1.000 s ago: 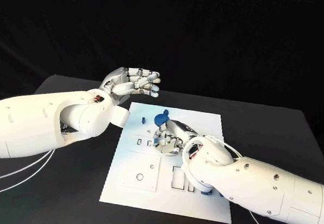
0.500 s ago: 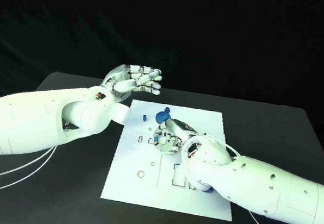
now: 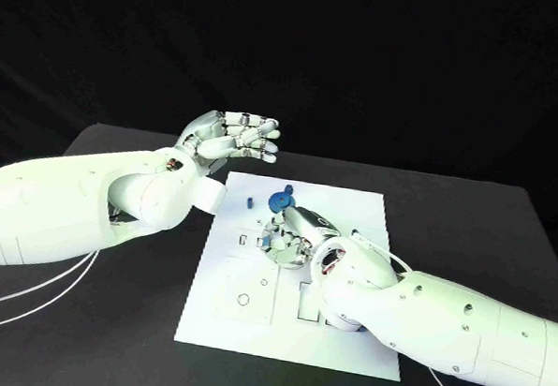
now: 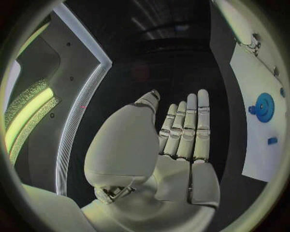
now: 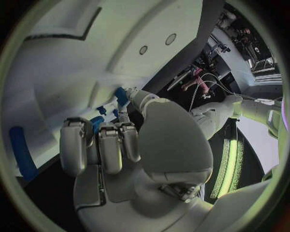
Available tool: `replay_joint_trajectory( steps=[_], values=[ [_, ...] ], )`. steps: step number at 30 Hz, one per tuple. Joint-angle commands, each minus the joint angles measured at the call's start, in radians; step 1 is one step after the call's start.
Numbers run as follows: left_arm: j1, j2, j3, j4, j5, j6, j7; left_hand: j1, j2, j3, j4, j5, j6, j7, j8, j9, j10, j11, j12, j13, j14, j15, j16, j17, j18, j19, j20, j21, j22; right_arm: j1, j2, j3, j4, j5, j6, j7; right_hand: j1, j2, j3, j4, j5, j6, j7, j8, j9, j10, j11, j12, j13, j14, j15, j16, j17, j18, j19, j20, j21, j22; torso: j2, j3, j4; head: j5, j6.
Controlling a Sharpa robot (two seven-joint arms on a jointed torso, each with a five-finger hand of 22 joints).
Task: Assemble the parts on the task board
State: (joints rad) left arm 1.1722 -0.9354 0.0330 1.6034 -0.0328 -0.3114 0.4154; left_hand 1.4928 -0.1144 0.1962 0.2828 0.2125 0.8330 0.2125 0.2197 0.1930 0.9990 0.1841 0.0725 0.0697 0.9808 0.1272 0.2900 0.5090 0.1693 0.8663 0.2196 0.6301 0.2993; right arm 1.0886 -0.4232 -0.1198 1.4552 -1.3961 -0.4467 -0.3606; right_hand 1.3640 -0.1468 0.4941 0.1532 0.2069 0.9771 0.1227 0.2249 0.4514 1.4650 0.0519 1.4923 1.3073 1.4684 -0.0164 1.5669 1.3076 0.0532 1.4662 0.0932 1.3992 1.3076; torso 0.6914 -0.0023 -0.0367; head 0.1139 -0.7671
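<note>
Two white, smooth-shelled arms with dark screws and thin white cables; silver segmented left hand (image 3: 235,137) and right hand (image 3: 296,237).

A black table (image 3: 115,325) is seen under everything in the head view, its matte top reaching from the near edge to a straight far edge. Thin white cables (image 3: 23,301) are laid across it on the left in loose curves (a similar loop is seen at the right, near the front). Behind the table, a dark backdrop (image 3: 376,63) is hung.
</note>
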Motion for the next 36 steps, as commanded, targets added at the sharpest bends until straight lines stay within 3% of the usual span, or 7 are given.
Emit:
replay_joint_trajectory(
  steps=[1,10,36],
  values=[
    [0.001,0.002,0.001,0.001,-0.001,0.018,0.005,-0.001,-0.004,0.003,0.004,-0.004,-0.009,0.027,-0.006,0.001,-0.007,0.001,-0.004,0.0,-0.005,0.002,-0.006,0.001,0.012,-0.005,0.001,0.004,0.002,-0.004,0.001,-0.002,0.002,-0.019,-0.003,0.011,-0.004,-0.008,-0.001,-0.005,0.003,0.008,0.001,0.018,0.042,0.02,-0.008,-0.004,0.158,0.102,-0.007,0.004,0.263,-0.009,0.01,-0.009,-0.006,0.133,0.0,0.0005,-0.0008,0.001,0.001],
    [0.001,0.002,0.001,-0.001,-0.001,0.018,0.004,-0.001,-0.004,0.003,0.004,-0.004,-0.009,0.027,-0.006,0.001,-0.007,0.001,-0.004,0.0,-0.005,0.002,-0.006,0.001,0.012,-0.005,0.001,0.004,0.002,-0.007,-0.006,-0.002,0.012,-0.045,-0.052,0.017,-0.004,-0.01,0.0,-0.007,0.004,0.007,0.001,0.019,0.042,0.021,-0.008,-0.003,0.159,0.102,-0.007,0.004,0.263,-0.009,0.01,-0.01,-0.006,0.134,0.001,0.0009,-0.0004,0.0,0.003],
    [0.001,0.002,0.001,-0.001,-0.001,0.021,0.001,-0.001,-0.004,0.003,0.003,-0.004,-0.009,0.027,-0.006,0.002,-0.007,0.001,-0.004,0.0,-0.005,0.002,-0.008,0.003,0.012,-0.006,0.002,0.006,0.002,-0.012,-0.004,-0.002,-0.006,-0.03,-0.064,0.031,-0.008,-0.016,0.001,-0.01,0.004,0.003,0.003,0.019,0.042,0.019,-0.007,-0.004,0.157,0.102,-0.007,0.004,0.263,-0.008,0.009,-0.01,-0.01,0.132,0.0,0.0005,-0.0001,-0.004,0.003]
  ],
)
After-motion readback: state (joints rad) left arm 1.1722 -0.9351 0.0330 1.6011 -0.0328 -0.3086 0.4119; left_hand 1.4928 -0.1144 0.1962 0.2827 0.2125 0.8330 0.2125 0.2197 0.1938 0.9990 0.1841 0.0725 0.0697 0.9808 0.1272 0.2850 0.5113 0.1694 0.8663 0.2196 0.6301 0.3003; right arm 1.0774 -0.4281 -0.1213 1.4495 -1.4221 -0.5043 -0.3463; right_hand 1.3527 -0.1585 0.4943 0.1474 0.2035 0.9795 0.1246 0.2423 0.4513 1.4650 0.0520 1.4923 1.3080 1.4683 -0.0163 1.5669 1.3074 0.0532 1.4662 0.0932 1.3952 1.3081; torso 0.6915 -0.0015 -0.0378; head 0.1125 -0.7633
